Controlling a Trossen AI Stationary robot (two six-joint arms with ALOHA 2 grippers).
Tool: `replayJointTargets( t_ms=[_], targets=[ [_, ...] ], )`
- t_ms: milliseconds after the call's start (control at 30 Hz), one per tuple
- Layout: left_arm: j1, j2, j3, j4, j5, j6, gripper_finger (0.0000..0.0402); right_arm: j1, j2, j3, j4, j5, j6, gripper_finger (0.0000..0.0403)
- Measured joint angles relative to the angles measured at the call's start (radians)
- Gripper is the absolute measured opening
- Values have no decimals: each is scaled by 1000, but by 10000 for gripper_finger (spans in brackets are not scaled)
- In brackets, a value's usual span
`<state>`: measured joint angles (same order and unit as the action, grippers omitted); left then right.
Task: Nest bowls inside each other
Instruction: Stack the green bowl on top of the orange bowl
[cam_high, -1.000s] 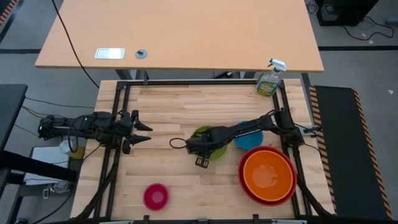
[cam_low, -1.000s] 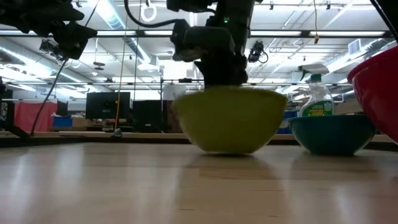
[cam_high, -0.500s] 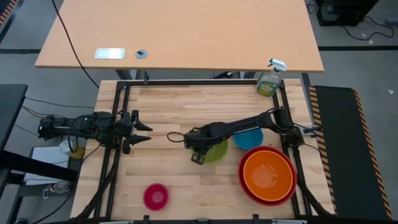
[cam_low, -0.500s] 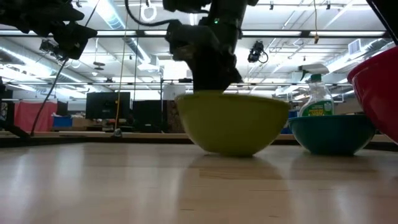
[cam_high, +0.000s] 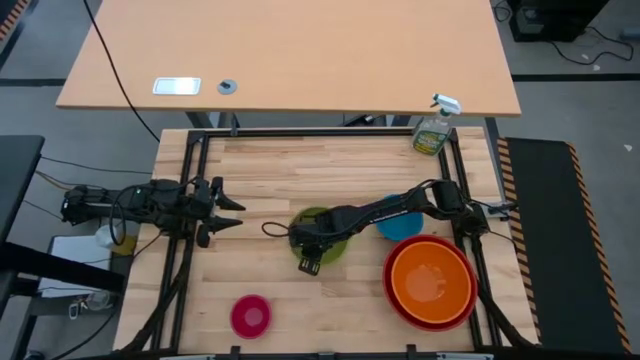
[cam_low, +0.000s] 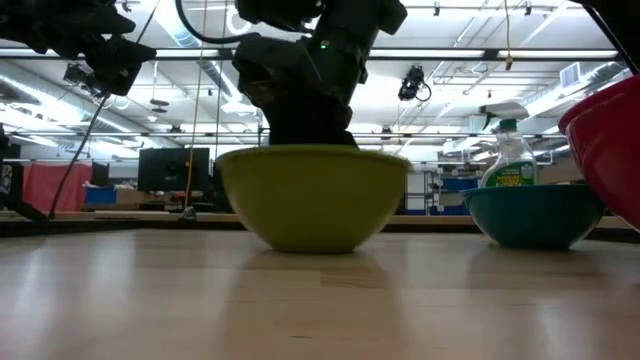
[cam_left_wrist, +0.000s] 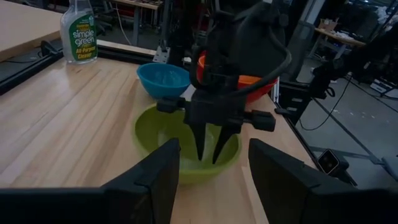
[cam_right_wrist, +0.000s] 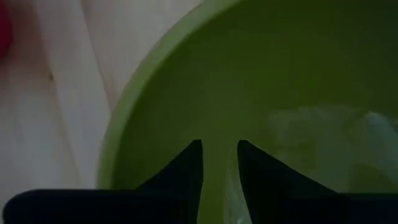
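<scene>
The lime green bowl (cam_high: 312, 218) stands upright on the wooden table, left of the blue bowl (cam_high: 398, 229). My right gripper (cam_left_wrist: 208, 158) reaches down into the green bowl, its two fingers a little apart with nothing between them. The orange bowl (cam_high: 432, 280) sits nested in the red bowl (cam_high: 389, 291) at the near right. Alone near the front edge stands the pink bowl (cam_high: 251, 315). At the table's left edge my left gripper (cam_high: 232, 214) hovers open, pointing at the green bowl. My right gripper has both fingertips (cam_right_wrist: 189, 163) inside the green bowl, slanting down from the table's right. They meet the inner wall (cam_right_wrist: 155, 124) on the bowl's left side, low near the floor. The bowl stands upright with its base on the table.
A green spray bottle (cam_high: 432, 131) stands at the far right corner. The black frame (cam_high: 190, 260) runs along the table's sides. Bare wood lies between the green bowl and my left gripper, and around the pink bowl.
My right gripper has gone toward the table's left edge and slightly down, leaning over more in the green bowl. The bowl has slid left along the table with it, upright, widening the gap to the blue bowl.
</scene>
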<state>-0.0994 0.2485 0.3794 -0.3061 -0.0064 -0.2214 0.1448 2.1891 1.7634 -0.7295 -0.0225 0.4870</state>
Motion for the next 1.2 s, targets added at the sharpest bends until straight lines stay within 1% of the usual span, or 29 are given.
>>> replayJointTargets(
  t_ms=[133, 300, 367, 400, 533, 600, 667, 800, 867, 900, 967, 1033, 1133, 1200],
  targets=[
    [0, 0, 0, -1, 0, 0, 194, -1, 0, 0, -15, 10, -6, 110],
    [0, 0, 0, -1, 0, 0, 194, -26, -1, 0, -248, 127, 20, 110],
    [0, 0, 0, -1, 0, 0, 194, -45, -1, -5, -286, 149, 25, 110],
    [0, 0, 0, -1, 0, 0, 194, -52, -1, -9, -281, 146, 19, 111],
    [0, 0, 0, 0, 0, 0, 194, -69, 1, -25, -242, 82, -20, 114],
    [0, 0, 0, -1, 0, 0, 194, -76, 0, -11, -273, 87, -16, 113],
    [0, 0, 0, -1, 0, 0, 194, -83, -12, 18, -311, 139, -4, 112],
    [0, 0, 0, -1, 0, 0, 194, -88, -61, 94, -345, 289, -40, 113],
    [0, 0, 0, -1, 0, 0, 194, -94, -69, 112, -371, 333, -75, 115],
    [0, 0, 0, -1, 0, 0, 194, -101, -69, 113, -389, 333, -98, 119],
    [0, 0, 0, -1, 0, -2, 194, -127, -68, 113, -422, 286, -115, 132],
    [0, 0, 0, -2, 0, -5, 194, -163, -69, 108, -439, 240, -122, 155],
    [0, 0, 0, -6, 0, -4, 194, -216, -64, 99, -449, 175, -139, 199],
    [0, 0, 0, -7, 0, -4, 194, -242, -63, 99, -446, 162, -134, 232]
  ],
)
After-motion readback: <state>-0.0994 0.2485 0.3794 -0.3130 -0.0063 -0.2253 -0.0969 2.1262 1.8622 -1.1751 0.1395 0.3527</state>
